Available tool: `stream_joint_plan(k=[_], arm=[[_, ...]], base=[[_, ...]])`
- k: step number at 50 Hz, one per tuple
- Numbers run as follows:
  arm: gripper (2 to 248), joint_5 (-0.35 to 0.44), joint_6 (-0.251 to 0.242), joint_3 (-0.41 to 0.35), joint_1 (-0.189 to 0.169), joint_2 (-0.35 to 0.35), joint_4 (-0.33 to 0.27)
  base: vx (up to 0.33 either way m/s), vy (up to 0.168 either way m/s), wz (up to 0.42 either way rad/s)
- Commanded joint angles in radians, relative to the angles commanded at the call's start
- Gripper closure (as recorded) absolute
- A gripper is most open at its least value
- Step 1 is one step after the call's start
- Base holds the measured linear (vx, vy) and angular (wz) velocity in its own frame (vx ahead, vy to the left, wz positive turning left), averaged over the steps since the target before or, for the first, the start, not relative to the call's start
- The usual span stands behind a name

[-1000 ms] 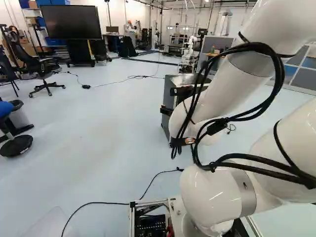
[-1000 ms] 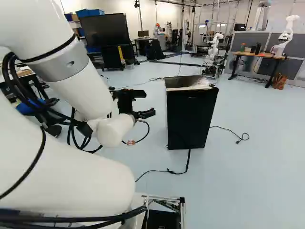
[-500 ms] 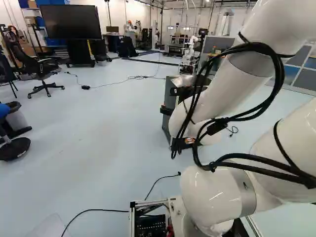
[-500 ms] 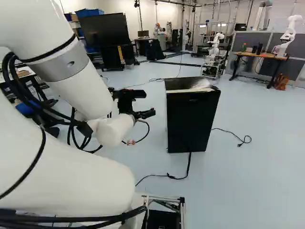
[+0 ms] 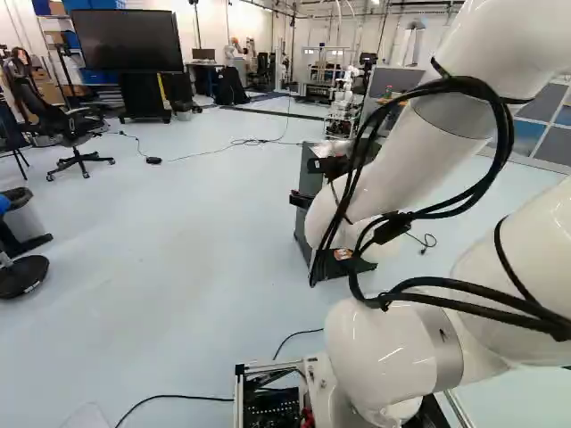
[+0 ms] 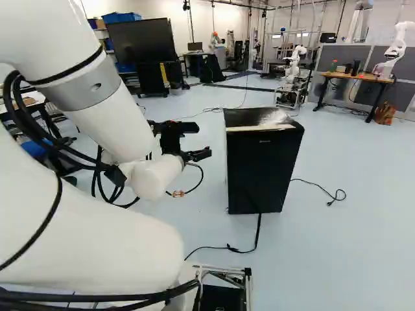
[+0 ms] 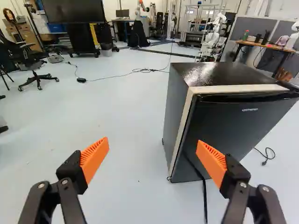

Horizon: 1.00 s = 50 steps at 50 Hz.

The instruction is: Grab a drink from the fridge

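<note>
While the hand [image 6: 202, 154] gapes, the fridge [image 6: 262, 168] stands ahead, to its right.

In the right base view, a desk [image 6: 369, 78] stands behind, right of the fridge [image 6: 262, 168].

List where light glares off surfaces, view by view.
Wrist view: speckled glare on the dark fridge top; right base view: a whitish sheen on that same top; left base view: a thin bright highlight low on the white arm.
</note>
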State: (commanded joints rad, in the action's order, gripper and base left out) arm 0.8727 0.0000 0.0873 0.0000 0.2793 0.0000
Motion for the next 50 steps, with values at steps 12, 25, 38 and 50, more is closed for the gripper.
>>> stream_joint_plan(k=[12,25,38,50], arm=[[3,0.0,0.0,0.0,0.0,0.0,0.0],[3,0.0,0.0,0.0,0.0,0.0,0.0],[3,0.0,0.0,0.004,0.001,-0.005,0.0],[3,0.0,0.0,0.026,0.012,-0.031,0.025]], base=[[0.115,0.003,0.004],[0.025,0.001,0.004],[0.0,0.0,0.0],[0.0,0.0,0.0]])
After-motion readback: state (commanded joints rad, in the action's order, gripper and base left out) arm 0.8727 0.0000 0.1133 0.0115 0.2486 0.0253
